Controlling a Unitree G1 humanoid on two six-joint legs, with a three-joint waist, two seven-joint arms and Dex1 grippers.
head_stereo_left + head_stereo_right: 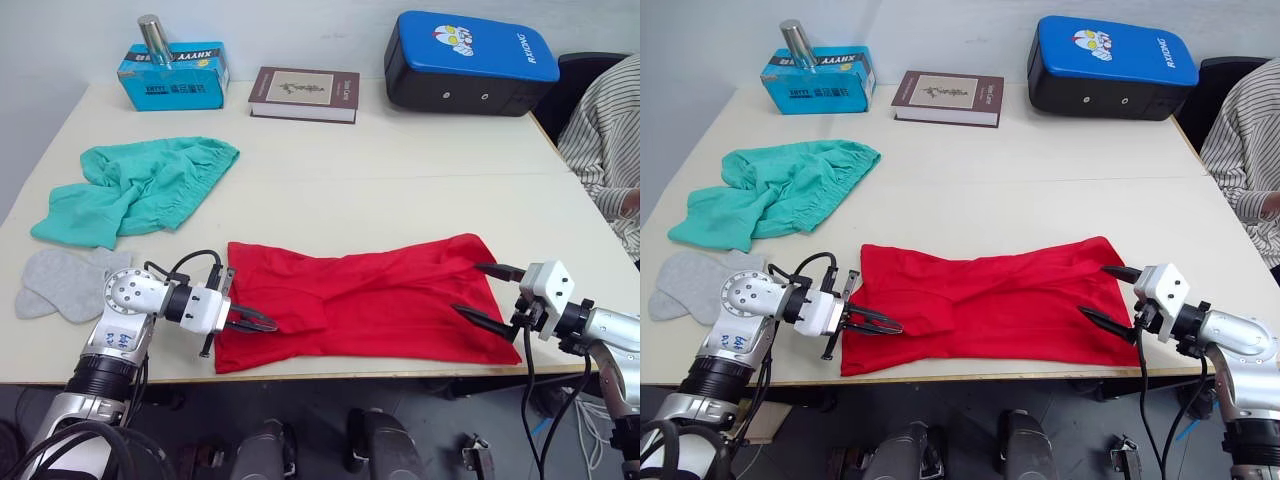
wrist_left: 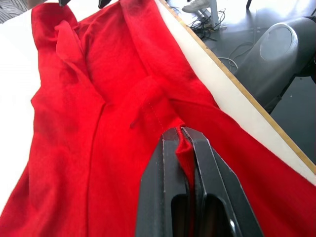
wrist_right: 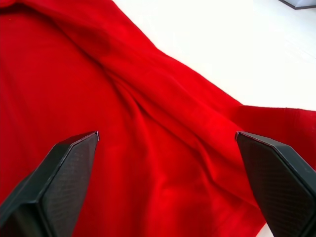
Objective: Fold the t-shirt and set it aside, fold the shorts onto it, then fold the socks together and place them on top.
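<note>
The t-shirt (image 1: 360, 305) lies folded into a long band along the table's (image 1: 420, 170) near edge, lower centre of the frame. The left gripper (image 1: 255, 322) pinches a fold in its left part, fingers closed on red cloth. The right gripper (image 1: 486, 293) hovers spread wide over its right end. The shorts (image 1: 135, 187) lie crumpled upper left, the 2 socks (image 1: 65, 282) below them.

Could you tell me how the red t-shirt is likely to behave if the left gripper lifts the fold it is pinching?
The t-shirt will probably drape and sag: it lies flat in soft creases, so only the part near the left gripper should rise at first. It looks light, thin cloth. The pinched fold is narrow, so it might slip free; the right gripper stands open over the right end.
</note>
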